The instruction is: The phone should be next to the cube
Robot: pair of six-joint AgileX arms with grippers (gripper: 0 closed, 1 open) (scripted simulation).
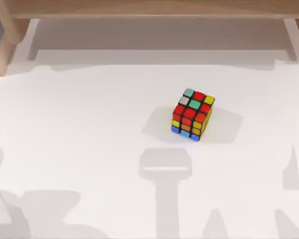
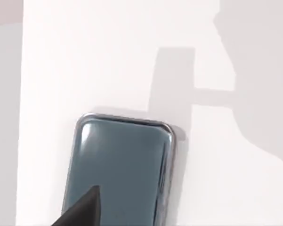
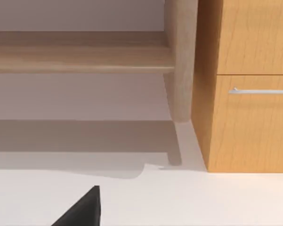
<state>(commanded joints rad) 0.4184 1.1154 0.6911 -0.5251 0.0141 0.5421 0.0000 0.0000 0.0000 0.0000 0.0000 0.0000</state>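
The cube [image 1: 192, 114] stands alone on the white table [image 1: 79, 149], a little right of the middle in the top view, with red, teal, yellow and grey stickers on top. The phone [image 2: 120, 169] lies flat on the white surface in the left wrist view, its dark grey-blue glossy face up and its silvery edge showing. A dark part of my left gripper [image 2: 82, 209] hangs just over the phone's near end. A dark part of my right gripper [image 3: 82, 209] hovers over bare white table, away from both objects.
A wooden shelf frame [image 1: 149, 9] runs along the table's back edge. In the right wrist view a wooden post [image 3: 181, 61] and a wooden cabinet [image 3: 247, 132] with a metal drawer handle [image 3: 261, 91] stand at the table's back.
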